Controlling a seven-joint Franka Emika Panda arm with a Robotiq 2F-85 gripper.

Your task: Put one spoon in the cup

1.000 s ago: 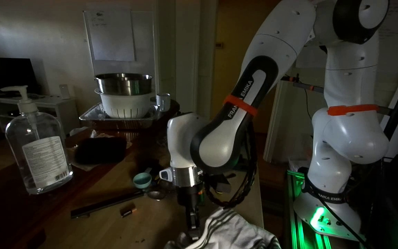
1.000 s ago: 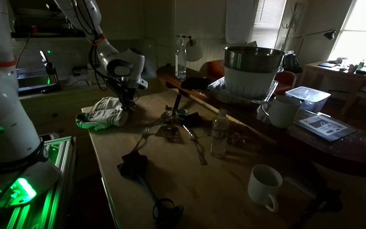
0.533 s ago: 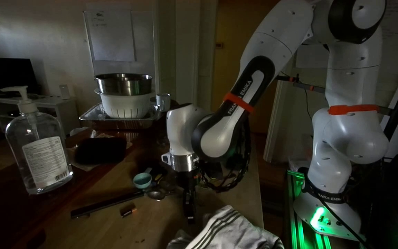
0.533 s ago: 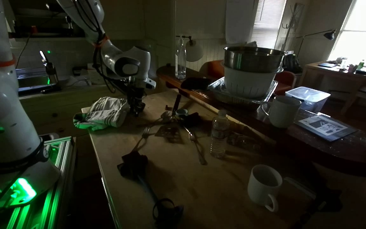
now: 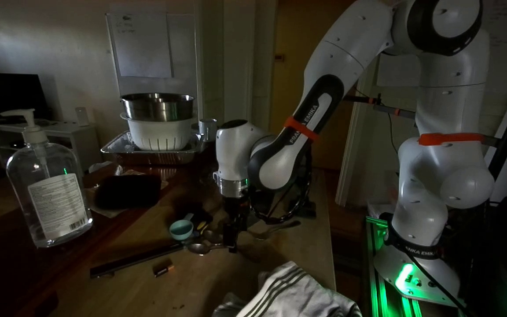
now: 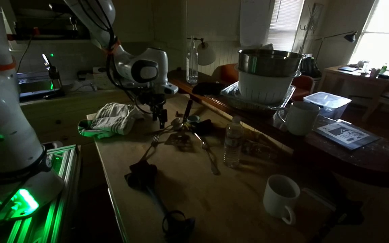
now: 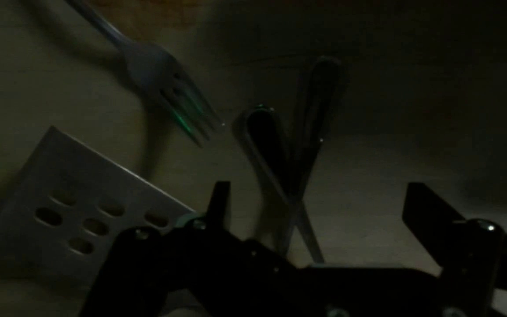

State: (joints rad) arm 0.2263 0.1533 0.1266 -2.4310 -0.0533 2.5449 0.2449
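The gripper (image 7: 318, 190) stands spread above two crossed handles (image 7: 296, 200), judged to be spoon handles, gripping nothing; presumably it straddles them to pinch one crosswise. In an exterior view, a spoon (image 5: 198, 249) lies near the cup (image 5: 181, 230), scoop end cupward, long axis running toward the gripper.

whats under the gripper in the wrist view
Two crossed metal handles show on the tabletop beneath the open jaws, plus part of a slotted metal blade. The gripper covers the handles' lower ends, so what they end in cannot be seen.
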